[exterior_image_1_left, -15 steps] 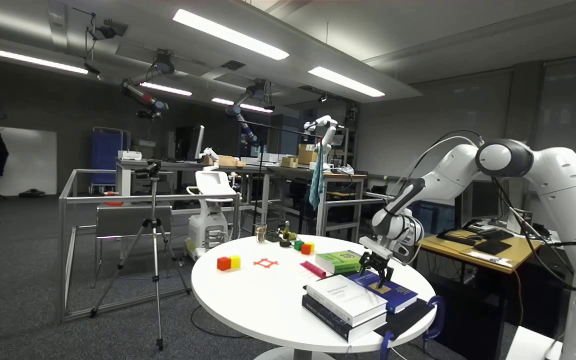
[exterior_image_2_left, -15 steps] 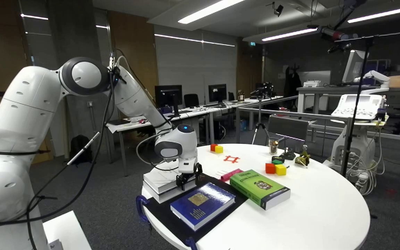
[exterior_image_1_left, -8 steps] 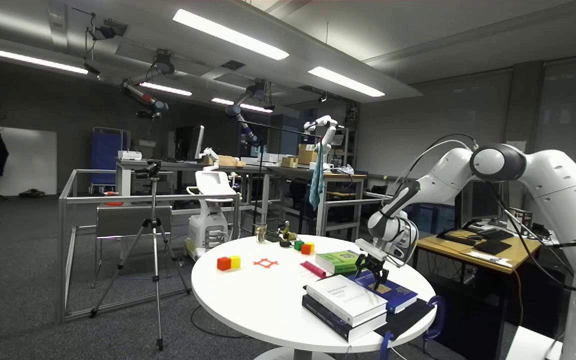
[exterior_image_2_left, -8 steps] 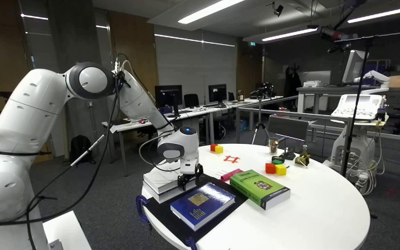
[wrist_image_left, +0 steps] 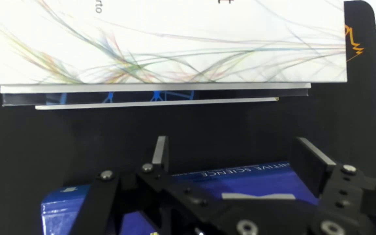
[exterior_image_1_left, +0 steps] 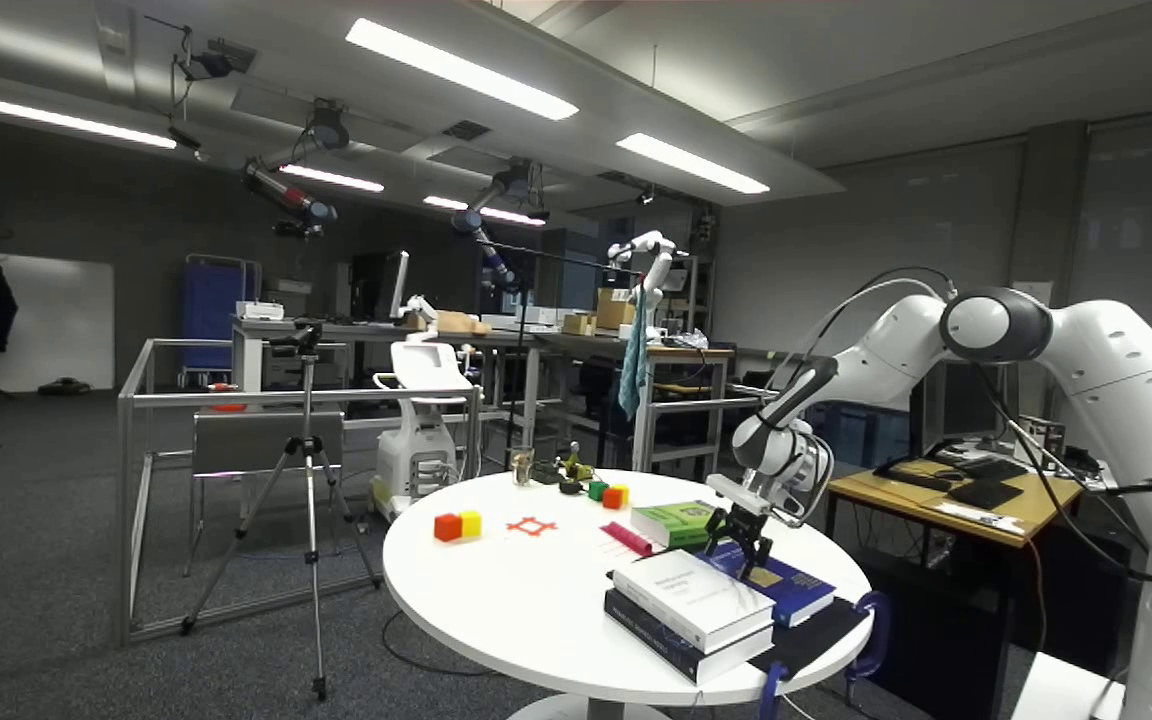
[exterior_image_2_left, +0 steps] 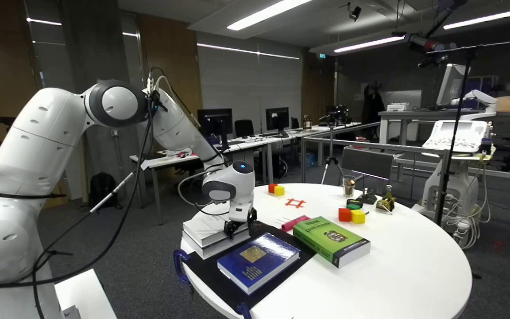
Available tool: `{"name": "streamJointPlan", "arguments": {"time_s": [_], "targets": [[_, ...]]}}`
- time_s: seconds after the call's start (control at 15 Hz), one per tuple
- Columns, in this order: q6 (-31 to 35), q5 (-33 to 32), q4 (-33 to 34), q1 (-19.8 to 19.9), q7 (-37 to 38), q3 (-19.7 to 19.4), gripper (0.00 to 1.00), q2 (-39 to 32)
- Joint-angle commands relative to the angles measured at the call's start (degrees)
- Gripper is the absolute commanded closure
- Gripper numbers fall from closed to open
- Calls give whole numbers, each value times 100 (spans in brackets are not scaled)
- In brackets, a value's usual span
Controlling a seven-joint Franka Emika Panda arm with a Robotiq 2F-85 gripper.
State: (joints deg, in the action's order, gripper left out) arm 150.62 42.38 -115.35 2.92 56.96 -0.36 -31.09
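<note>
My gripper (wrist_image_left: 231, 153) is open and empty, with its two fingers wide apart. In the wrist view the fingers are over the spine-side edge of a blue book (wrist_image_left: 246, 182) and the black mat (wrist_image_left: 224, 124). The blue book lies flat on the mat in both exterior views (exterior_image_1_left: 798, 592) (exterior_image_2_left: 259, 261). Beside the gripper is a stack: a white book (exterior_image_1_left: 691, 592) on a dark book (exterior_image_1_left: 651, 632). The white book also fills the top of the wrist view (wrist_image_left: 162, 42). Whether a finger touches the blue book or the mat, I cannot tell.
A green book (exterior_image_2_left: 330, 239) and a pink roll (exterior_image_2_left: 295, 223) lie near the mat. Red and yellow cubes (exterior_image_2_left: 345, 215), an orange-red frame (exterior_image_2_left: 295, 203) and a glass (exterior_image_2_left: 349, 186) stand on the round white table (exterior_image_2_left: 396, 274). Blue clamps (exterior_image_1_left: 871, 635) grip its edge.
My gripper has shifted slightly, leftward in an exterior view toward the white book's stack, and its arm has shifted with it. It stays open. The books have not moved.
</note>
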Motion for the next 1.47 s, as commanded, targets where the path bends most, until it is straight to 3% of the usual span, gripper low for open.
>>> {"name": "streamJointPlan", "arguments": {"time_s": [0.0,1.4], "targets": [[-338,281,208,187,-283,60,0,-76],[-328,236,612,164,-735,0,0,-731]]}}
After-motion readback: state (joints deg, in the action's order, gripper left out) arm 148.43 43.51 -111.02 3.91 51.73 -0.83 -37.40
